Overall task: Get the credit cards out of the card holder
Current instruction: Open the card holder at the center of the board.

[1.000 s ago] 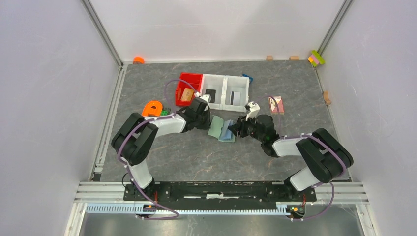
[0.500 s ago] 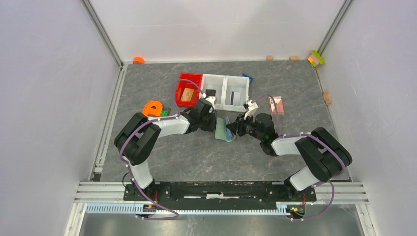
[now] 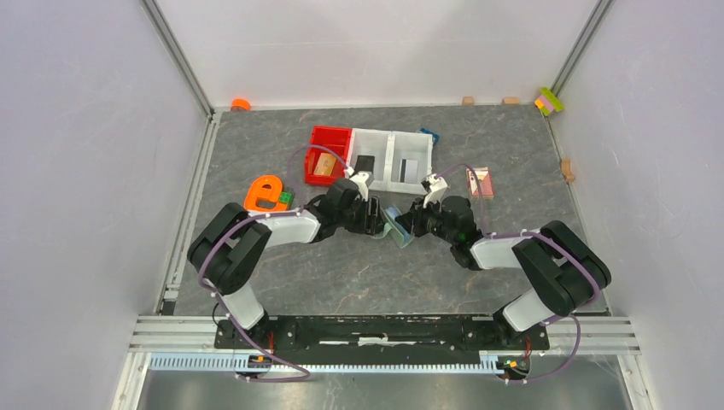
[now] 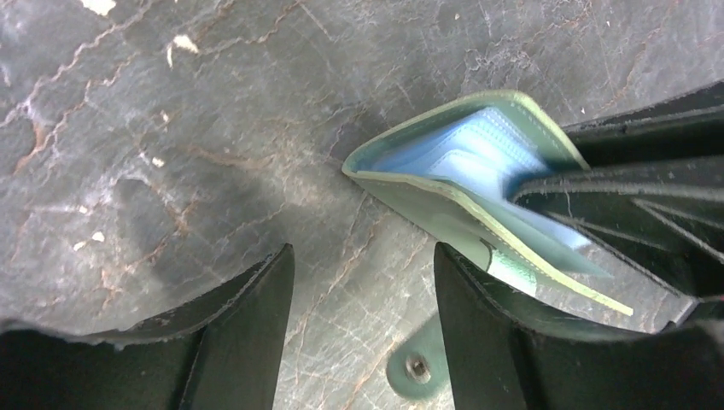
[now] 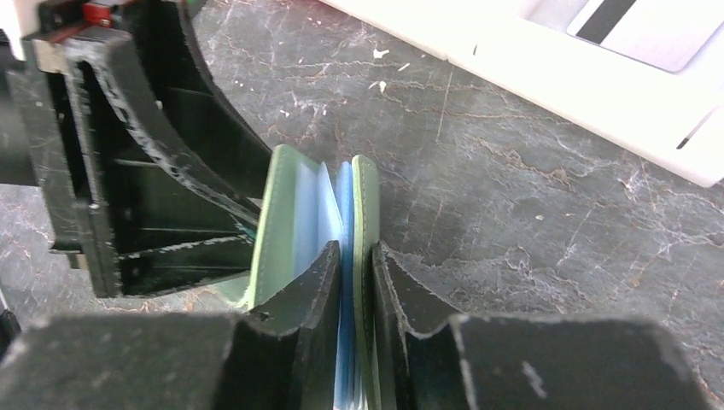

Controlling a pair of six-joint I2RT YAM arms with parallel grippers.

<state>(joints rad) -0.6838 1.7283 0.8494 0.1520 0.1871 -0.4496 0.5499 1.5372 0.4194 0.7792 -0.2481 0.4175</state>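
Station: centre of the table (image 3: 359, 273), just in front of the row of bins.

Card holder (image 3: 396, 227): sage green, held on edge between my two grippers and part-open like a book. In the left wrist view its fold (image 4: 352, 168) points away from my right fingers, and the two flaps spread towards them. Pale blue layers (image 5: 309, 218) show inside. I cannot tell card from pocket among them. The small tab (image 4: 417, 369) with its snap lies on the table surface between my left fingers. I cannot tell whether the holder's lower edge rests on the table.

Right gripper (image 5: 354, 266): clenched. One green flap and a blue layer are pinched between the two fingers (image 5: 299, 299), and the other flap stands free to the side.

Left gripper (image 4: 363, 256): released, with fingers (image 4: 248, 329) spread wide and only bare table and the tab between them. The holder sits just past the fingertips. In the right wrist view the left gripper's black body (image 5: 128, 171) stands close against the free flap. Contact cannot be confirmed.

Bins:
- The red bin (image 3: 327, 137) holds a tan card (image 3: 323, 165).
- The white bin (image 3: 391, 137) has two compartments. A grey card (image 3: 411, 167) with a dark stripe lies in the right one and a dark item (image 3: 365, 162) in the left one.

Other items: a pink square item (image 3: 480, 182) lies to the right of the bins, well apart from the holder. An orange piece (image 3: 265, 193) lies beside my left arm.
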